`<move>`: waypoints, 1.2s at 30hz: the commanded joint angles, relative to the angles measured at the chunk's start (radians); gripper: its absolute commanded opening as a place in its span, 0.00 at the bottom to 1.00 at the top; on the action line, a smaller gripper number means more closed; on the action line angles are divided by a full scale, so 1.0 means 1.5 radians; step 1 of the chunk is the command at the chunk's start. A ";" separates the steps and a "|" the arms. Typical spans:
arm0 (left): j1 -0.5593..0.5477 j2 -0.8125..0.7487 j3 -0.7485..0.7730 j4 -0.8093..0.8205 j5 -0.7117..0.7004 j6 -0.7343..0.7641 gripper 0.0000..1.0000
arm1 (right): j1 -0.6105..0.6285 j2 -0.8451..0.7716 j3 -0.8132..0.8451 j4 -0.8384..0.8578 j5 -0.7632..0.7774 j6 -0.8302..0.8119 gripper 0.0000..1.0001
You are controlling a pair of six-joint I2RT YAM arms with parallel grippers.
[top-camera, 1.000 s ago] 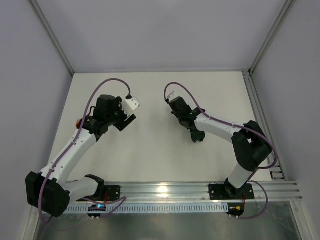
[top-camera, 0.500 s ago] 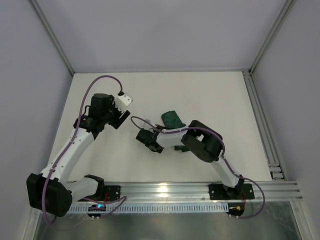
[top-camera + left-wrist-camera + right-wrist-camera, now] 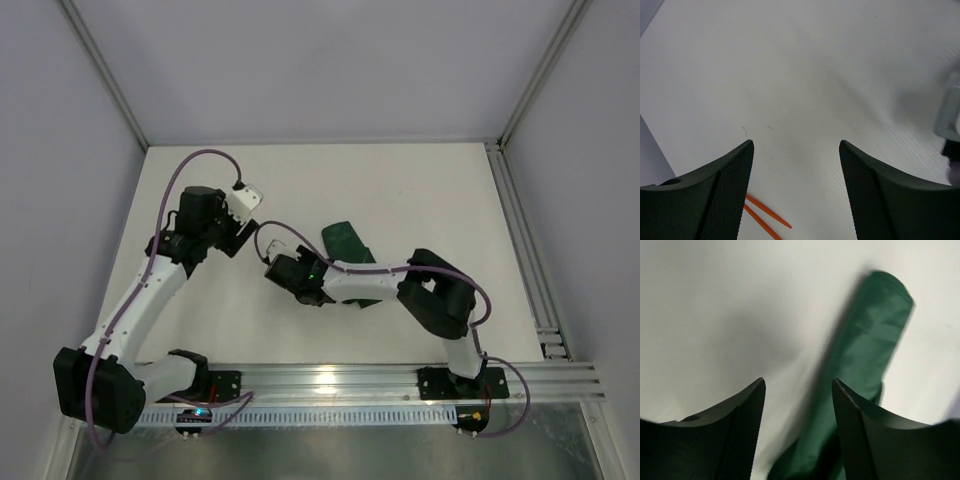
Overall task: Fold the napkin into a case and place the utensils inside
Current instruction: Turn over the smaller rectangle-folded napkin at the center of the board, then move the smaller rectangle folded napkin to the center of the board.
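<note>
The dark green napkin [image 3: 346, 240] lies folded into a narrow oblong near the table's middle, its near part hidden under my right arm. In the right wrist view the cloth [image 3: 872, 335] runs from the upper right down between the fingers. My right gripper [image 3: 305, 290] [image 3: 798, 382] hangs low over the table, open, its jaws apart and gripping nothing. Two thin orange utensils [image 3: 765, 216] lie on the white table beside the left finger of my left gripper [image 3: 796, 145], which is open and holds nothing. In the top view the left gripper [image 3: 226, 240] is at the left and hides the utensils.
White table [image 3: 420, 190] inside grey walls, with an aluminium rail [image 3: 330, 380] along the near edge and a frame rail [image 3: 520, 240] on the right. Purple cables [image 3: 200, 158] loop above both arms. The right arm's elbow [image 3: 440, 300] sits low over the table.
My right arm has swung from the centre right leftward and down across the table. Its gripper has gone from shut to open, and the green cloth now shows. The left arm shifted slightly left.
</note>
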 commanded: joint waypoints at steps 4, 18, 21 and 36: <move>0.012 -0.005 0.006 0.001 0.016 -0.005 0.72 | 0.020 -0.235 -0.120 0.094 -0.277 0.062 0.66; 0.019 -0.004 0.010 -0.008 0.062 -0.004 0.71 | 0.002 -0.354 -0.272 -0.046 -0.155 0.244 0.72; 0.019 -0.007 0.010 -0.013 0.063 -0.003 0.71 | -0.005 -0.330 -0.280 -0.061 -0.119 0.239 0.72; 0.018 -0.013 0.007 -0.020 0.086 0.011 0.72 | -0.010 -0.360 -0.246 -0.078 -0.304 0.177 0.71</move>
